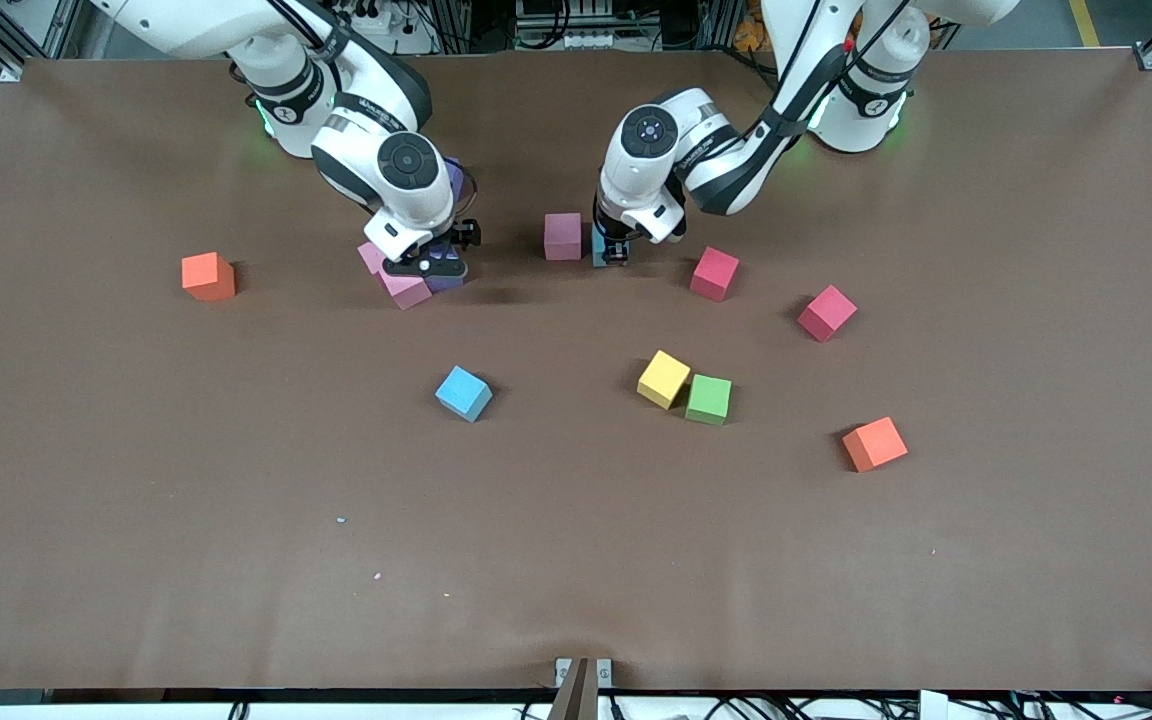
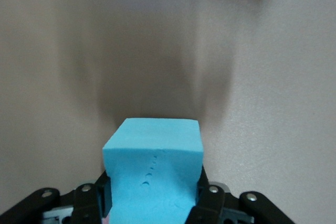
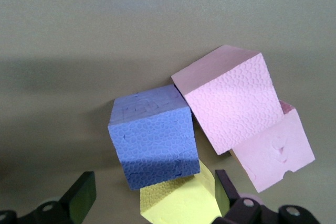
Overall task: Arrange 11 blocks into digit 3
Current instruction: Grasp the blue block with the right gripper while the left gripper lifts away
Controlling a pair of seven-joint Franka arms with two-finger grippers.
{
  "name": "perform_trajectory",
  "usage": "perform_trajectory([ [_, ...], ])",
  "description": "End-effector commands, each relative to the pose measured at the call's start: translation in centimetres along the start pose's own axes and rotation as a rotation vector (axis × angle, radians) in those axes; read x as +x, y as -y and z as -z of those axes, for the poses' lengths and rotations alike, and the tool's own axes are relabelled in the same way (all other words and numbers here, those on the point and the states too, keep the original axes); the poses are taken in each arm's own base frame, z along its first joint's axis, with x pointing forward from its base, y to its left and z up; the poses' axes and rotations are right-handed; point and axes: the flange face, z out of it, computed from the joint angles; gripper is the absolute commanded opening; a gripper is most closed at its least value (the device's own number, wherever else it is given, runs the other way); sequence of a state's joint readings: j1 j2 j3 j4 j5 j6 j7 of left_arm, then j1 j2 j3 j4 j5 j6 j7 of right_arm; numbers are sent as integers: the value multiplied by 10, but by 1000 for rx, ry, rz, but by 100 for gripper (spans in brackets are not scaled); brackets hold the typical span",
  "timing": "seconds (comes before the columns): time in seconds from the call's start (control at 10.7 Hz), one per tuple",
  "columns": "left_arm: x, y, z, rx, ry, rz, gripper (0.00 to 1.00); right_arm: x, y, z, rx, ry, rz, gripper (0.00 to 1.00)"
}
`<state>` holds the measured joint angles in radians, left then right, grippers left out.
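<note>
While the left arm is reaching down over the brown table (image 1: 136,550), its left gripper (image 1: 613,252) is pinching the held blue block (image 2: 152,150) from two sides. That block is sitting low, at or just above the table; I cannot tell which. The thing that matters most is lying right beside it: the lone pink block (image 1: 563,236) is waiting just next to it, toward the right arm's end of the table. The two are looking level, with only a thin gap showing. So I am thinking the blue one is needing a small slide that way to touch and start a row of the 3.

The right gripper (image 1: 424,266) is hanging spread wide over a messy clump: two pink blocks (image 3: 231,103), a purple block (image 3: 152,135) and a yellow block (image 3: 178,203), all touching and tilted.

Nearer to the front camera, a loose blue block (image 1: 463,393), another yellow one (image 1: 663,379) touching the green block (image 1: 709,399), and two crimson blocks (image 1: 714,274) are lying scattered.
</note>
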<state>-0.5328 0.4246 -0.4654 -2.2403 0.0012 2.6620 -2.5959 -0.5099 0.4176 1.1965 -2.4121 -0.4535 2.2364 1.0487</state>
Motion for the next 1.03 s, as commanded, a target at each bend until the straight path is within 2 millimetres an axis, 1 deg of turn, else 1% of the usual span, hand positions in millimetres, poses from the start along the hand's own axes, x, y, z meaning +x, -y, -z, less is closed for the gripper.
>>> perform_trajectory([
  [0.0,-9,8,-6,3,18,7,0,0,-3,2,23,-8,7,100],
  [0.28,-16,10,-7,3,25,-1,0,3,-1,3,51,-20,9,100],
  [0.37,-16,10,-10,8,23,-1,0,0,-4,-5,38,-15,26,100],
  [0.47,-17,10,-10,9,24,0,0,3,-11,-11,22,-17,31,100],
  [0.65,-17,9,-13,13,24,2,0,7,-16,-20,16,-12,42,100],
  [0.75,-18,9,-14,14,24,1,0,10,-18,-23,18,-15,48,100],
  [0.93,-20,11,-14,14,25,-4,0,14,-17,-22,52,-25,39,100],
])
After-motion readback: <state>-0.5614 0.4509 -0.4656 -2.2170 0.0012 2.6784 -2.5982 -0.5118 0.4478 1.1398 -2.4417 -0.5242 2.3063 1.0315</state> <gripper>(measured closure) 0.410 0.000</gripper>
